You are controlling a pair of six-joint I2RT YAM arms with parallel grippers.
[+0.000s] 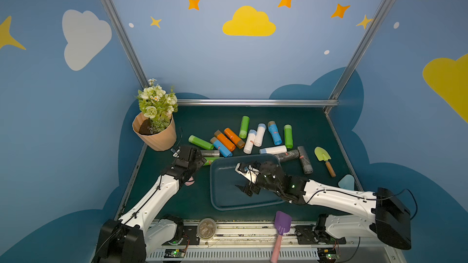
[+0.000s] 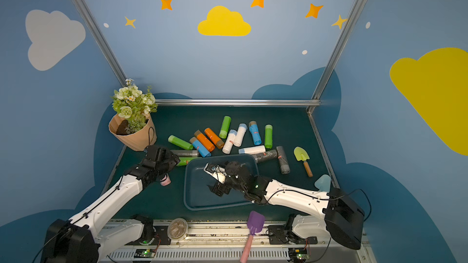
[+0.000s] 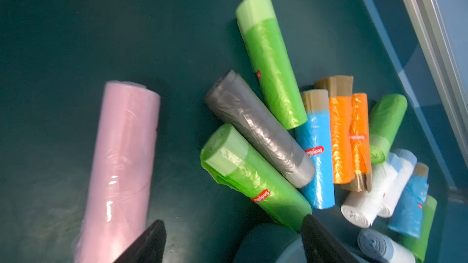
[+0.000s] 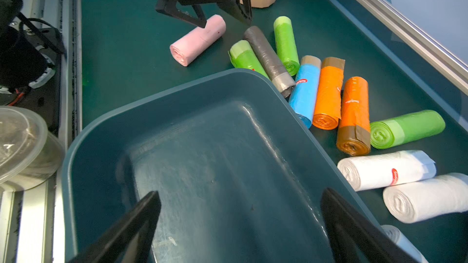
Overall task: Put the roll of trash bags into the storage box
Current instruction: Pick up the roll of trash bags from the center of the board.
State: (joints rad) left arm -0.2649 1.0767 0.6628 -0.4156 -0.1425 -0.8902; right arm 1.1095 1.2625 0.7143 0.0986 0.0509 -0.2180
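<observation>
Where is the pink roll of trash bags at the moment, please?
In the right wrist view the pink roll lies flat on the dark mat, on the robot's left of the storage box, just beneath the left gripper.

Site: we read this as a robotics lab test cell, dressed up like a child's playroom.

- Walls are flat blue panels printed with a yellow cloud (image 1: 249, 22) and orange stars (image 1: 194, 3). They are held in bare aluminium posts (image 1: 117, 29) and a back rail (image 1: 253, 102), so we do not take it for a real room.
- The work surface is a table under a dark green mat (image 1: 215, 120).
- We note a left arm (image 1: 152, 198) and a right arm (image 1: 336, 198), white and black. Both stand on a slotted metal rail (image 1: 240, 231) at the near edge, among loose cables and a bare circuit board (image 1: 177, 253) lit green.
- The props look staged: a tan pot (image 1: 155, 135) of flowers (image 1: 157, 102), a green toy shovel (image 1: 323, 155), a purple one (image 1: 282, 221), and trash-bag rolls (image 1: 225, 141) in many colours.
</observation>
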